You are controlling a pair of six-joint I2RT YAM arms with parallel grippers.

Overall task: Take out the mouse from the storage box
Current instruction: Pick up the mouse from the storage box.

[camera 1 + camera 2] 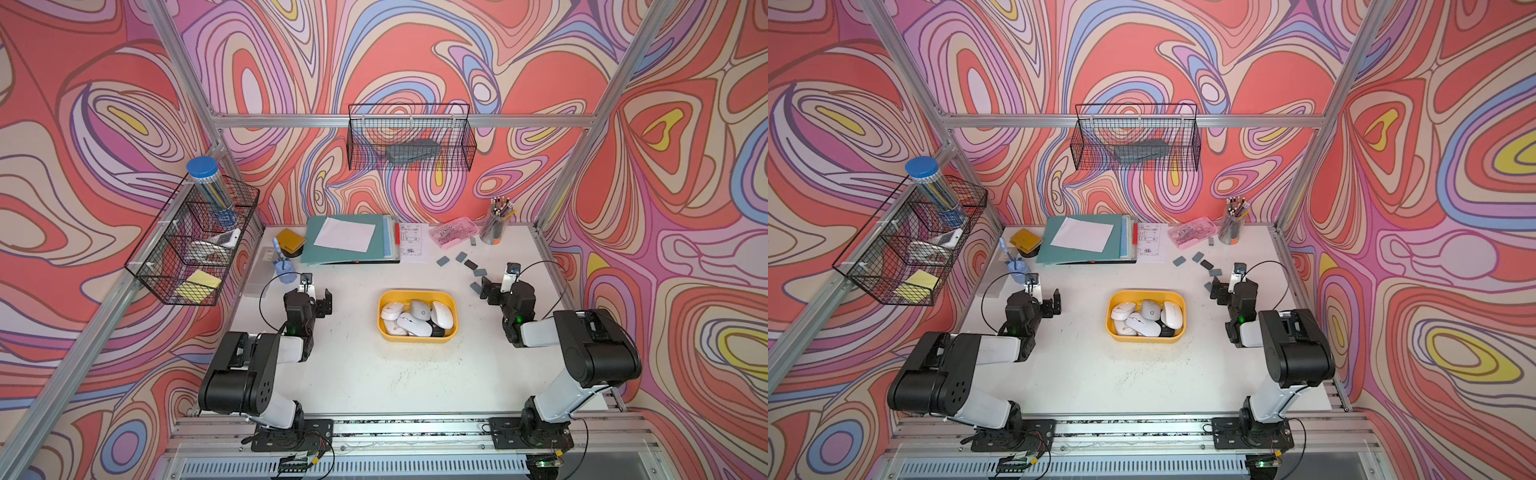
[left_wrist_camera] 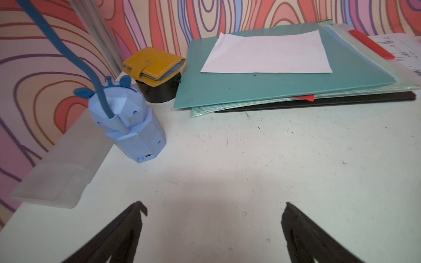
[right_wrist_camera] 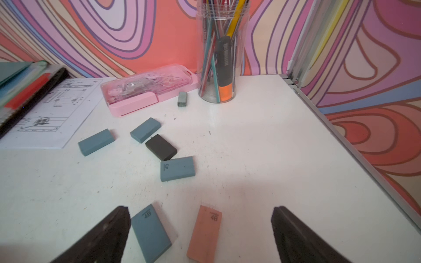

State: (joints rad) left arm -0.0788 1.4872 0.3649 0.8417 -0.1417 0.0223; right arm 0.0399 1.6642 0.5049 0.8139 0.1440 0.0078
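Storage box (image 1: 417, 338), yellow-orange, at the middle of the white surface (image 1: 374, 374) in both top views. It holds a loose heap of mice (image 1: 414, 325): mostly white, one grey, one dark and half buried. They overlap and lean on one another, and none lies outside the rim.

Progress: judged not yet begun. No mouse is touched or lifted. The whole sequence remains: reach, grasp, lift clear, set down.

Left fingers (image 2: 120, 232): spread wide and empty over bare surface, well apart from the box on its left side. Right fingers (image 3: 107, 232): likewise spread and empty, well apart on its right side, above scattered erasers.

Legible writing: "4B" on two blue-grey erasers (image 3: 177, 169) (image 3: 150, 232) and on the orange eraser (image 3: 205, 234). The grey mouse bears a ring mark, but no brand can be read on any mouse. Print on the drawing sheet (image 3: 45, 113) and on the highlighter (image 3: 224, 61) in the clear pen cup is too small or blurred to read.
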